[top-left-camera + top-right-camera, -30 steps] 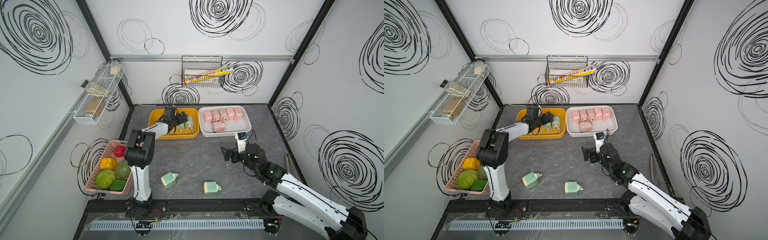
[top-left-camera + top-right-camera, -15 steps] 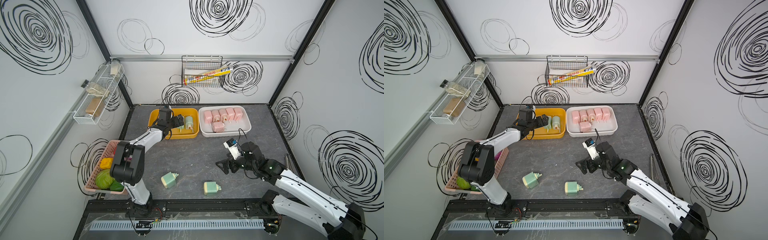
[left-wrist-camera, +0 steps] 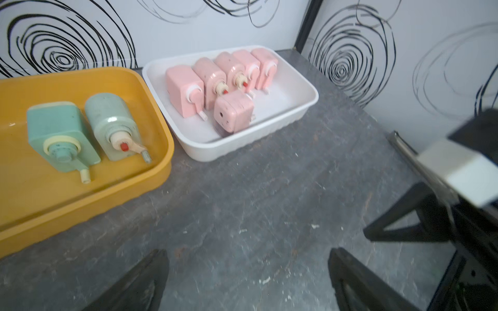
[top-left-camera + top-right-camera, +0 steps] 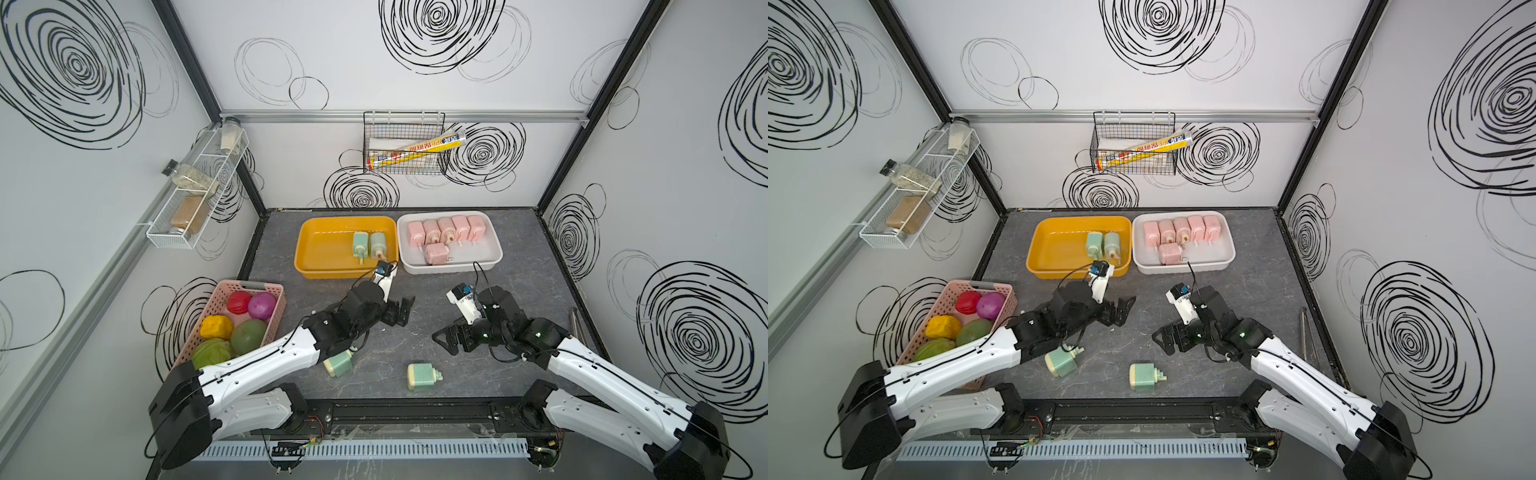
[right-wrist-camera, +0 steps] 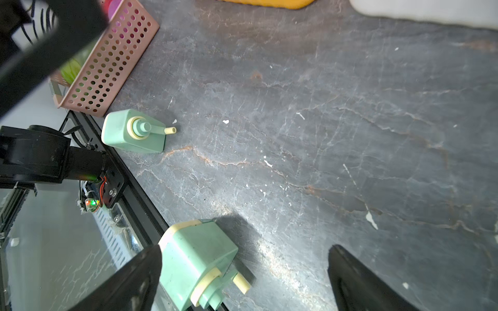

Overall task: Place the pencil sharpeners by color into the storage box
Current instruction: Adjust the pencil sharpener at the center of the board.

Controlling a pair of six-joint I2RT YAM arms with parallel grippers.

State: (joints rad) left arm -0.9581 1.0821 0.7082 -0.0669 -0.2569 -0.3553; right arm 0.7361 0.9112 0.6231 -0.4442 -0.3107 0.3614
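Two mint green pencil sharpeners lie loose near the table's front edge: one (image 4: 422,376) in the open, the other (image 4: 338,362) partly under my left forearm. Two more green ones (image 4: 369,245) rest in the yellow storage box (image 4: 324,253). Several pink sharpeners (image 4: 444,230) fill the white box (image 4: 478,255). My left gripper (image 4: 400,311) hangs open and empty over bare table in front of the yellow box. My right gripper (image 4: 446,340) is open just behind and right of the loose sharpener (image 5: 196,261), which in the right wrist view lies beside one fingertip (image 5: 140,274), untouched.
A pink perforated basket (image 4: 249,286) of toy fruits stands at the left front. Metal tongs (image 4: 577,328) lie along the right edge. A wire basket (image 4: 405,143) with a tube hangs on the back wall, and a white wire shelf (image 4: 191,203) with jars on the left wall.
My left arm has drawn back from the yellow box to the table's middle. My right gripper has moved forward and lower, toward the loose green sharpener. Both stay open.
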